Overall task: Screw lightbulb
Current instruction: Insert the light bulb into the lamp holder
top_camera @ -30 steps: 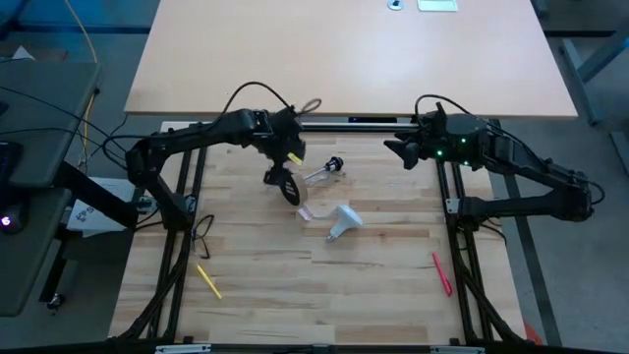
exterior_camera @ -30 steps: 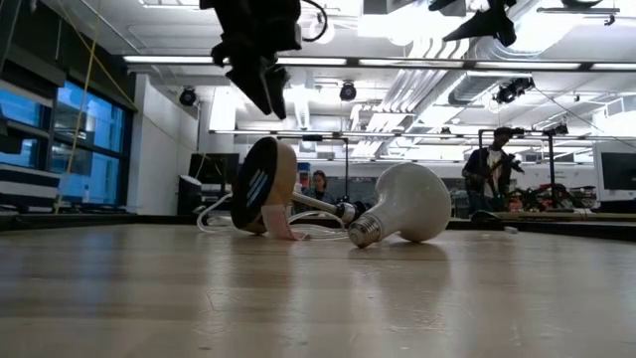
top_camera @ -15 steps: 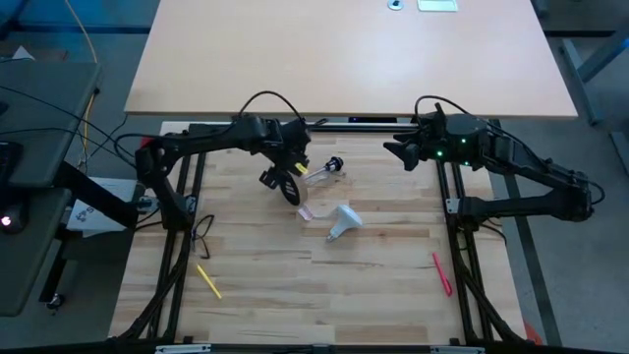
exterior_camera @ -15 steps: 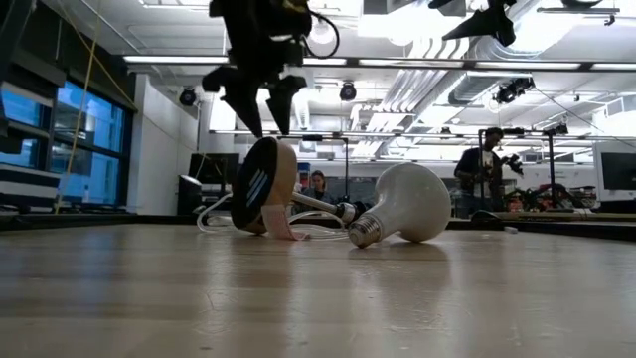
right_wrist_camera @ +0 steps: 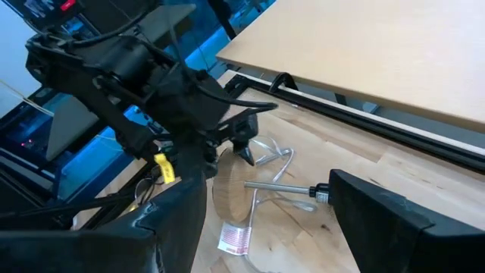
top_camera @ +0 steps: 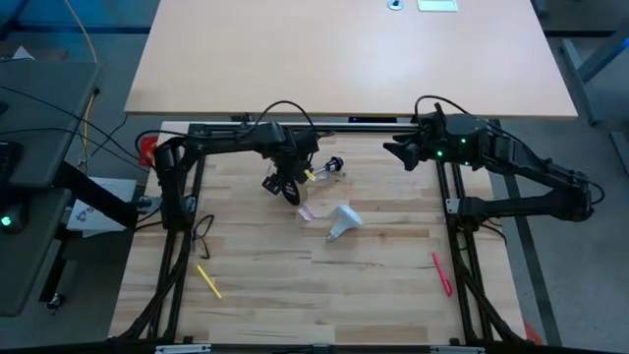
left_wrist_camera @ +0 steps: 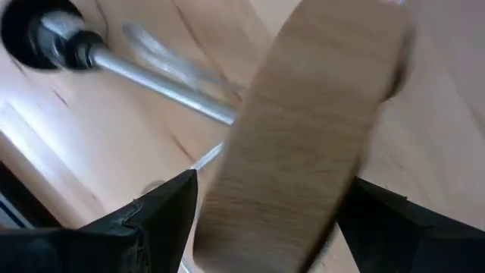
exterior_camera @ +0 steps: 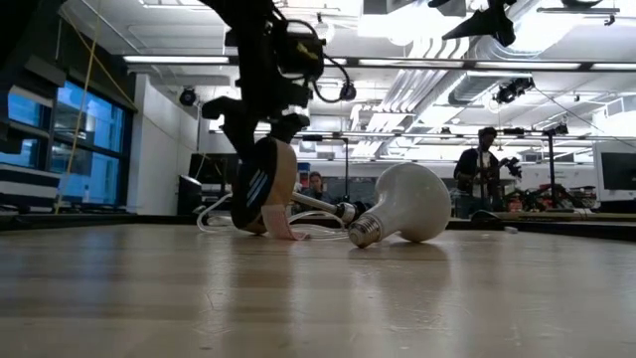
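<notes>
The white lightbulb [top_camera: 341,220] lies on its side on the wooden table, its grey screw base toward the near left; the low view [exterior_camera: 402,204] shows it too. The lamp lies beside it: a round wooden disc [exterior_camera: 260,186] stands on its rim, and its thin metal stem ends in a black socket [top_camera: 335,164]. My left gripper [top_camera: 283,182] is open and points down over the disc [left_wrist_camera: 303,136], one finger on each side of its upper rim. My right gripper [top_camera: 393,152] is open and empty, raised at the far right.
A white tag [top_camera: 310,211] and a clear cord lie by the disc. A yellow stick [top_camera: 208,280] lies near left and a red pen [top_camera: 441,272] near right. A person [exterior_camera: 484,169] stands in the room beyond the table.
My left gripper has come down toward the wooden disc and turned about, its fingers still open. They now straddle the disc's upper rim. The lamp and the bulb have stayed where they were.
</notes>
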You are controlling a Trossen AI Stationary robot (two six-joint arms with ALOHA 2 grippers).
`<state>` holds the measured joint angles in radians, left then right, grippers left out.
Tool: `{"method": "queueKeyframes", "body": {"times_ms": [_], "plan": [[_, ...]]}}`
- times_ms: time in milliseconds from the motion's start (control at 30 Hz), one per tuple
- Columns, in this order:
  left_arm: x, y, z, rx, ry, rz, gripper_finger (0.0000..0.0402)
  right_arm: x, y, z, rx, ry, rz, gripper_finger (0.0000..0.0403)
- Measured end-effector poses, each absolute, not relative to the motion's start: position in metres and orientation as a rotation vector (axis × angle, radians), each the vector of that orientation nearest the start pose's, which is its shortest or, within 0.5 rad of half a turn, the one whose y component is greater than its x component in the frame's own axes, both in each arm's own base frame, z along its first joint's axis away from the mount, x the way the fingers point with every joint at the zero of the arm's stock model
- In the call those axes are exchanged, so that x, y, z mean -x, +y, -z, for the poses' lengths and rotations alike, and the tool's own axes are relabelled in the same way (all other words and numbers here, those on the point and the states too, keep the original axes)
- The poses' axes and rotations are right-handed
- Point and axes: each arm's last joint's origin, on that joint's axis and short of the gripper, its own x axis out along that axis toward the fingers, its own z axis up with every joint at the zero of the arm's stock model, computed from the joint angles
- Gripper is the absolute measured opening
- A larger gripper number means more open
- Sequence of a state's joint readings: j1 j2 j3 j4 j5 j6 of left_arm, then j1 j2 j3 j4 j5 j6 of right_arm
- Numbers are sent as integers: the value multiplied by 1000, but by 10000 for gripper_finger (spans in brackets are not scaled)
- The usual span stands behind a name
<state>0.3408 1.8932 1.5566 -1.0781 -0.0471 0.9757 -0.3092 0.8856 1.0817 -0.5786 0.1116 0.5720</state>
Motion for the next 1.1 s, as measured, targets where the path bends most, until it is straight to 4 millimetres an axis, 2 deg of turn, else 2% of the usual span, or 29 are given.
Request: {"method": "queueKeyframes", "body": {"times_ms": [100,200,300,400,433,567,667,800,933,1000,1100], "plan": [[-348,126,-231,-602,1448,368,277,-162,-55,-378,-594,254,515,268],[-349,123,-231,-606,1449,373,250,-162,-55,-378,-595,255,515,268],[-347,122,-231,-566,1458,389,196,-162,-55,-378,-593,255,515,268],[-345,119,-231,-536,1450,418,117,-162,-55,-378,-593,255,515,268],[-346,119,-231,-540,1452,404,107,-162,-55,-378,-593,255,515,268],[-344,115,-233,-516,1469,386,108,-162,-55,-379,-591,255,514,268],[-338,105,-244,-552,1501,375,108,-161,-55,-379,-591,254,510,268],[-322,82,-276,-607,1481,354,108,-161,-53,-375,-636,325,410,268],[-297,58,-307,-633,1412,331,108,-161,-49,-352,-721,601,333,268],[-284,48,-322,-664,1359,317,108,-168,-45,-343,-704,708,252,268],[-263,35,-334,-707,1328,318,108,-193,-38,-335,-628,747,75,268]]}}
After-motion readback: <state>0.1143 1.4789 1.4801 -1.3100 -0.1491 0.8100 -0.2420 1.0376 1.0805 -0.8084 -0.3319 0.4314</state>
